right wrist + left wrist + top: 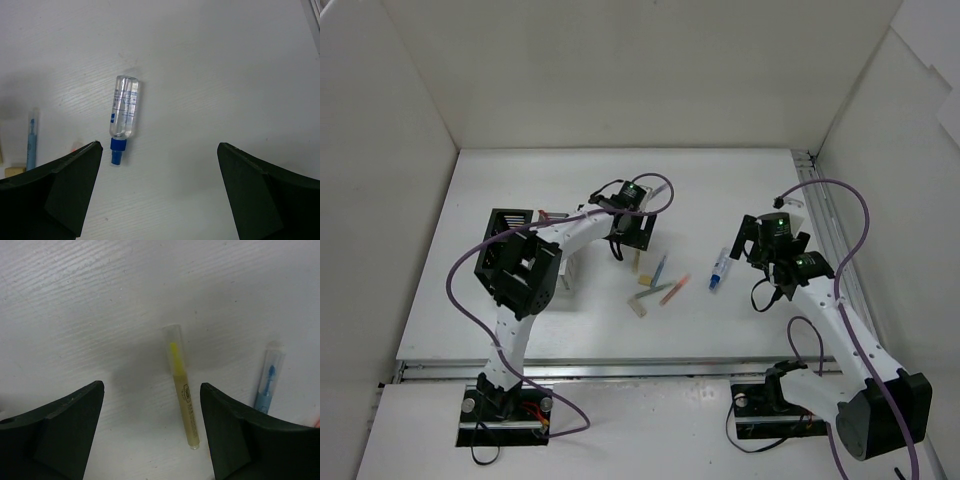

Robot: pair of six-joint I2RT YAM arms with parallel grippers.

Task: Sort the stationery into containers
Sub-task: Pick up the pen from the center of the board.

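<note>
My left gripper (626, 246) (151, 390) is open and empty, hovering over a yellowish pen (182, 395) (635, 263) that lies between its fingers, closer to the right one. A blue pen (267, 382) (658, 268) lies just to the right. An orange pen (676, 288), a green pen (655, 294) and a beige eraser (638, 308) lie close by. My right gripper (760, 262) (159, 147) is open and empty above the table. The clear tube with the blue cap (123, 115) (719, 270) lies ahead of its left finger. The black organiser (510, 228) and the white organiser (567, 268) are largely hidden by my left arm.
White walls enclose the table on the left, back and right. A metal rail (825, 215) runs along the right edge. A red pen (552, 215) lies by the black organiser. Purple cables loop over both arms.
</note>
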